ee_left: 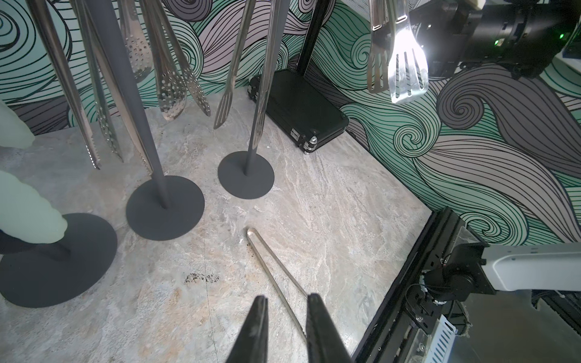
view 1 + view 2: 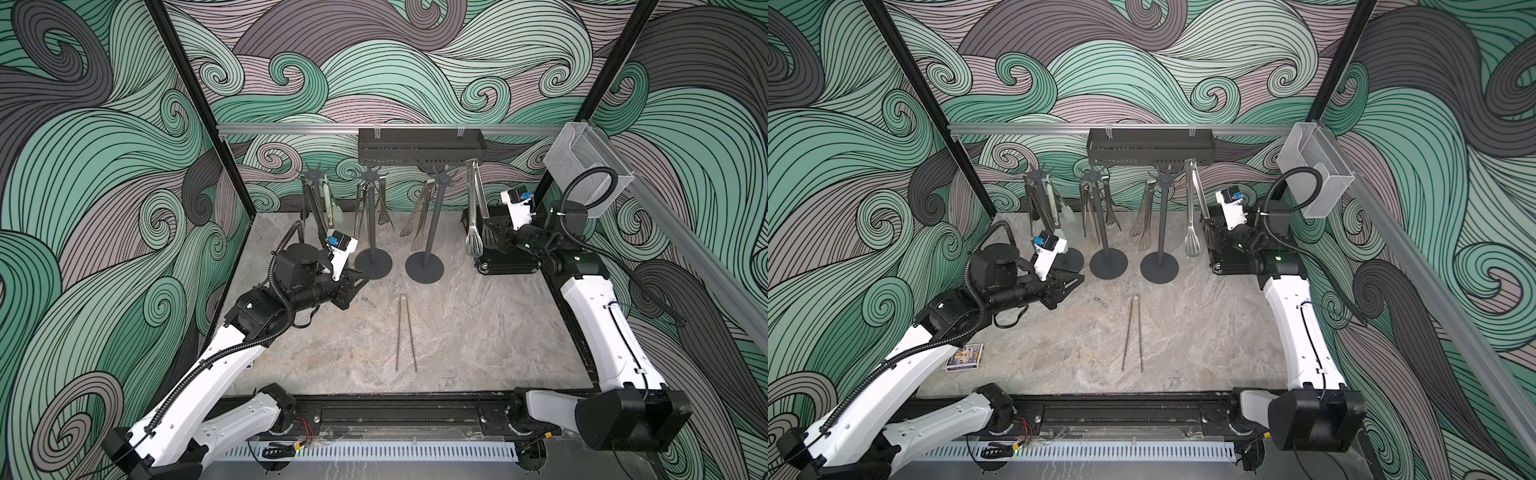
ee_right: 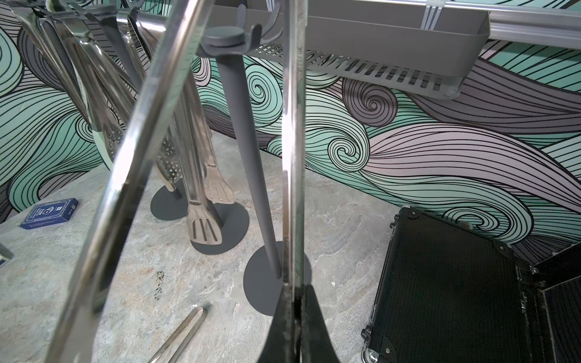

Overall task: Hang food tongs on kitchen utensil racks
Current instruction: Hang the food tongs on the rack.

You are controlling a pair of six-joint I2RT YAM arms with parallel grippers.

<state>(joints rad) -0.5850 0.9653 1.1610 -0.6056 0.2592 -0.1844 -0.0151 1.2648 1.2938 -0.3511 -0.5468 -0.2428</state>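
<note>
– What's the right gripper (image 3: 296,301) doing?
– It's clamped on one arm of the slotted tongs (image 2: 473,208). They stand upright just beside the nearest rack (image 2: 432,224), hinge end up by the black shelf (image 2: 419,145), not on any hook.
– And the left gripper (image 1: 287,301)?
– Its jaws are slightly apart with nothing in them. It sits well above the tabletop (image 2: 478,332), where the thin tongs (image 2: 405,332) lie flat.
– Anything hung already?
– Yes, hanging tongs (image 2: 415,220) dangle from that rack, the middle rack (image 2: 371,224) and the left rack (image 2: 312,175).
</note>
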